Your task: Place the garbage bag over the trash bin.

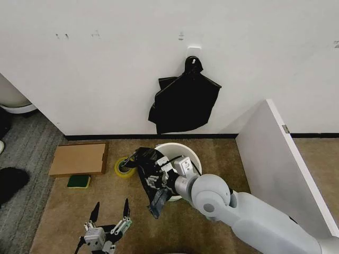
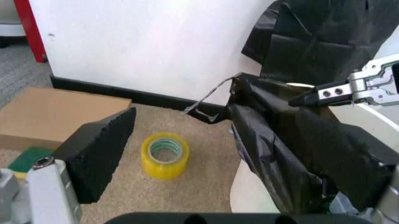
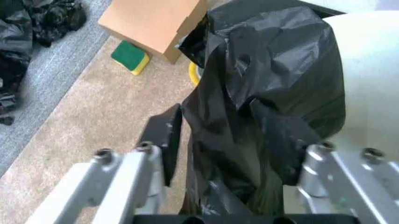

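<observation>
1. Closing on the garbage bag (image 1: 150, 174), the right hand (image 1: 159, 180) sits at the near-left side of the trash bin (image 1: 183, 151); its fingers (image 3: 165, 140) are still part open around a fold of the black film, which is bunched over the bin's left rim and hangs down its outer wall toward the carpet floor.
2. Risk, as I judge it: the film is thin and slick, so it may slip out of the hand or tear if pulled hard across the rim.
3. The bag's mouth is crumpled, not spread; it may catch on one side alone and slide off the bin.
4. The bin is light and stands free on the carpet near the wall; a sideways tug may tip or drag it.
5. The left hand (image 1: 110, 217) hovers well above the carpet, fingers apart, holding nothing, well apart from the bin.
6. A yellow tape roll (image 2: 165, 155) lies just beside the bin and could snag the hanging film.
7. No brand, label or writing can be read anywhere.
</observation>
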You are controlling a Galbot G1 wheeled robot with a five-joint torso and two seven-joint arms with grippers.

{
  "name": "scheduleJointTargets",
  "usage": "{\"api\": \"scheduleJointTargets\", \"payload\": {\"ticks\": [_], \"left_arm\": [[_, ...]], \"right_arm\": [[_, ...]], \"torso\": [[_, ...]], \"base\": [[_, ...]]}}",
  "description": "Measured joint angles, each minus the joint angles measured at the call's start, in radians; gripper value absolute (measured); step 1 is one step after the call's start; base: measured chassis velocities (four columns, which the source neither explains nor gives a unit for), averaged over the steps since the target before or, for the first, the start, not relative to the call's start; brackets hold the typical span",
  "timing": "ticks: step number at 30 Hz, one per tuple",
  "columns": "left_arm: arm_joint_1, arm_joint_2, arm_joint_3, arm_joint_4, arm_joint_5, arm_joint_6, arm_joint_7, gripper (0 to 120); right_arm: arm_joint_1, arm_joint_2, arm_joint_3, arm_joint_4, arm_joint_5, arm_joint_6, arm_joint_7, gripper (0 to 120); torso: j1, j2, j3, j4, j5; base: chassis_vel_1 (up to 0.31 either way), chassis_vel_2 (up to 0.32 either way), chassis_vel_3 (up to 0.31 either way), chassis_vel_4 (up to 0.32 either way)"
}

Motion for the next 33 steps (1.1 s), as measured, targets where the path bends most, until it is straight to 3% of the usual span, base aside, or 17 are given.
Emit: {"api": "scheduleJointTargets", "payload": {"ticks": [4,11,16,23,25,32,33], "left_arm": [[-0.009,0.001,0.003,0.003,-0.003,0.004,0.0,100],[-0.021,0.009,0.013,-0.002,-0.012,0.035,-0.001,100],[-0.052,0.031,0.021,-0.011,-0.043,0.098,-0.011,100],[-0.168,0.096,0.041,-0.045,-0.111,0.286,-0.057,100],[-0.182,0.105,0.045,-0.047,-0.119,0.301,-0.06,100],[-0.361,0.243,0.076,-0.039,-0.28,0.536,-0.107,99],[-0.361,0.243,0.076,-0.039,-0.28,0.536,-0.107,99]], "right_arm": [[0.002,-0.002,-0.003,-0.003,-0.001,0.0,0.014,22],[-0.009,-0.002,0.003,-0.003,-0.008,0.001,0.021,0],[-0.023,-0.008,0.008,0.005,-0.028,0.002,0.017,0],[-0.029,-0.022,0.018,0.017,-0.034,0.003,0.012,0],[-0.027,-0.021,0.018,0.017,-0.034,0.003,0.012,0],[-0.012,-0.025,0.019,0.022,-0.02,0.003,0.021,0],[-0.012,-0.025,0.019,0.022,-0.02,0.003,0.021,0]], "torso": [[0.0,0.0,0.0,0.0,0.0],[0.0,0.0,0.0,0.0001,0.0],[0.0,0.0,0.0,0.0,0.0],[0.0,0.0,0.0,0.0,0.0],[0.0,0.0,0.0,-0.0001,0.0],[0.0,0.0,0.0,-0.0005,-0.0002],[0.0,0.0,0.0,-0.0005,-0.0002]], "base": [[0.0,0.0,0.0,0.0],[0.0,0.0,0.0,0.0],[0.0,0.0,0.0,0.0],[0.0,0.0,0.0,0.0],[0.0,0.0,0.0,0.0],[0.0,0.0,0.0,0.0],[0.0,0.0,0.0,0.0]]}}
